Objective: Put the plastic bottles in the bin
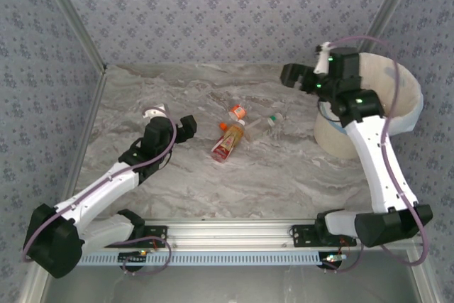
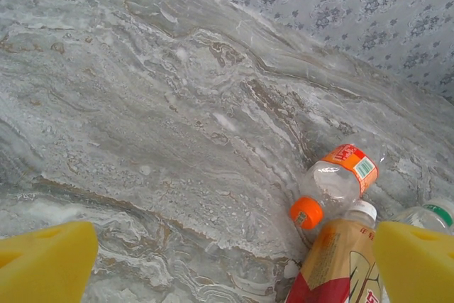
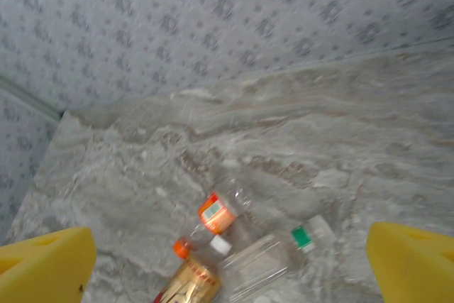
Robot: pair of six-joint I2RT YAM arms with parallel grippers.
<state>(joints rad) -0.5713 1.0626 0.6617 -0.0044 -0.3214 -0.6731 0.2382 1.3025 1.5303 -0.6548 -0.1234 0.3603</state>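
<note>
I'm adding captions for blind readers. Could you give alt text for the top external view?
A small cluster of plastic bottles lies in the middle of a grey marbled table. The left gripper sits just left of them; the right gripper is beside the cream-lined bin at the right.

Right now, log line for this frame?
left fingers open, empty | right fingers open, empty, near bin | bottles lying mid-table
</note>
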